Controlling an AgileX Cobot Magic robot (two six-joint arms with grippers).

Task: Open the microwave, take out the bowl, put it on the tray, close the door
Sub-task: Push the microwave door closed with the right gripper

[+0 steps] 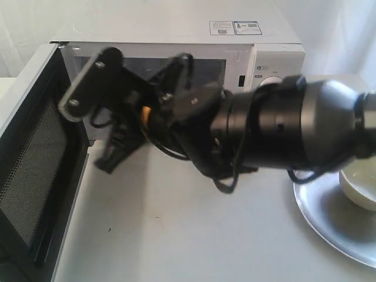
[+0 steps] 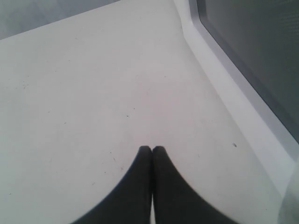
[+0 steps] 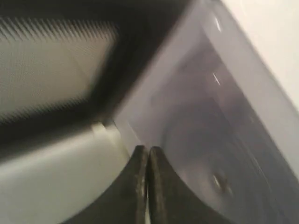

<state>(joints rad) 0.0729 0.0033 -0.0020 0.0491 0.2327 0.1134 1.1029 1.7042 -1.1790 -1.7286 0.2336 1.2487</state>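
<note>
White tabletop (image 1: 176, 235) fills the foreground, and at its back stands the microwave (image 1: 176, 32) with stickers (image 1: 235, 27) on its top. Its door (image 1: 29, 176) is swung wide open to the left, black mesh inner face turned toward the room. Over on the right the bowl (image 1: 359, 187) sits in the tray (image 1: 329, 226), close to the far rim, well apart from the microwave. A thick black arm (image 1: 294, 126) reaches from the right across the front of the open oven. The right gripper (image 3: 148, 148) has its fingers pressed together with nothing between them, pointing at the corner where the door meets the oven's inside. The left gripper (image 2: 152, 148) is likewise clenched and empty, low over bare table just beside the door's dark window
</note>
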